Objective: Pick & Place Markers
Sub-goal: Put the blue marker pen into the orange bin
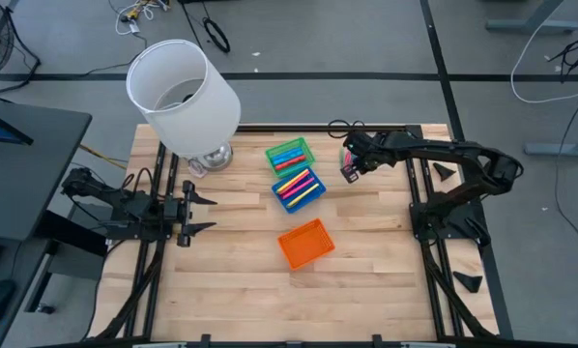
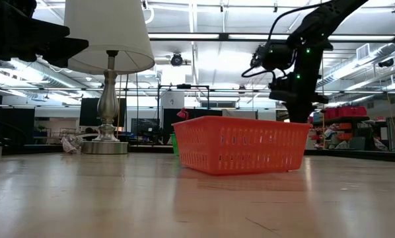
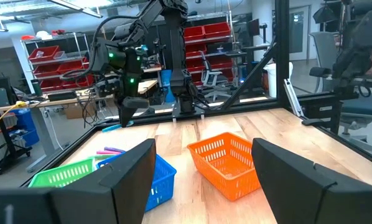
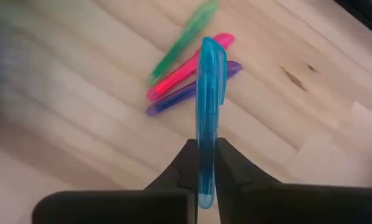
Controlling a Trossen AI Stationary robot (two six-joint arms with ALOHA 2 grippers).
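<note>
The right tool [image 4: 201, 171] sits clamped on a blue marker [image 4: 209, 93], lifted above the wooden surface [image 1: 366, 261] at upper right of the high view, where green [image 4: 183, 40], pink [image 4: 189, 65] and purple [image 4: 192, 87] markers lie loose below it. The carry step looks in hand; next the marker likely needs moving left over the blue tray [image 1: 299, 188], centre frame, before release. The left tool [image 1: 200, 214] waits at left, fingers apart.

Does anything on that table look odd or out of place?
Only the table lamp at the table's far left, unrelated to the marker sorting. Three markers lie loose on the wood, apparently awaiting pickup, while the right gripper holds a blue marker.
</note>
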